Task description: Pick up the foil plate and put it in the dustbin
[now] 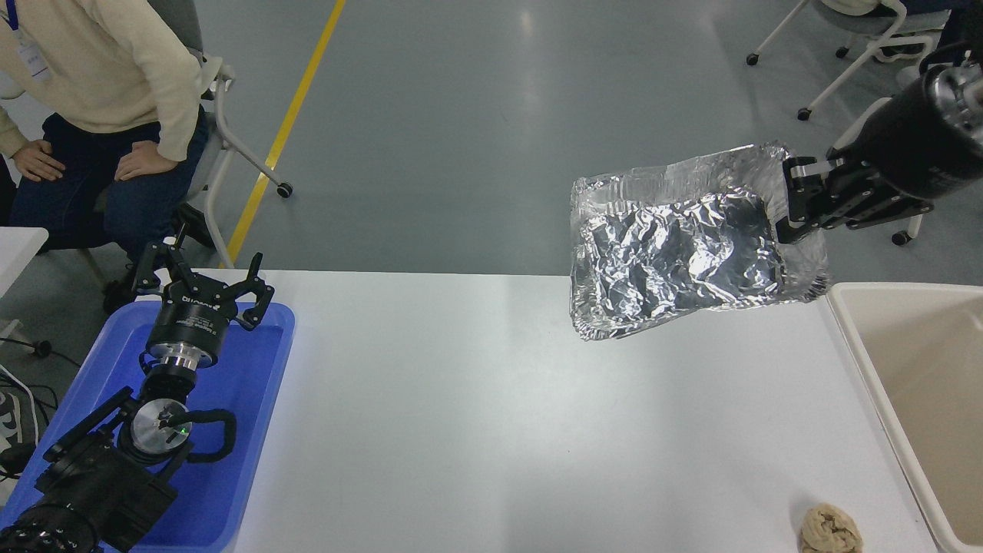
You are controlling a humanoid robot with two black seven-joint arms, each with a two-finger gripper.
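Foil plate hangs lifted, pinched at its right rim by the right gripper; carrying right to the dustbin remains.

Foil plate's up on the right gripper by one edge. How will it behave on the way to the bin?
Probably floppy: the foil plate is wrinkled and hangs tilted from the right gripper, pinched at one rim only. It looks light, so it may swing or slip. Its width nearly matches the dustbin opening, so it might catch the rim.
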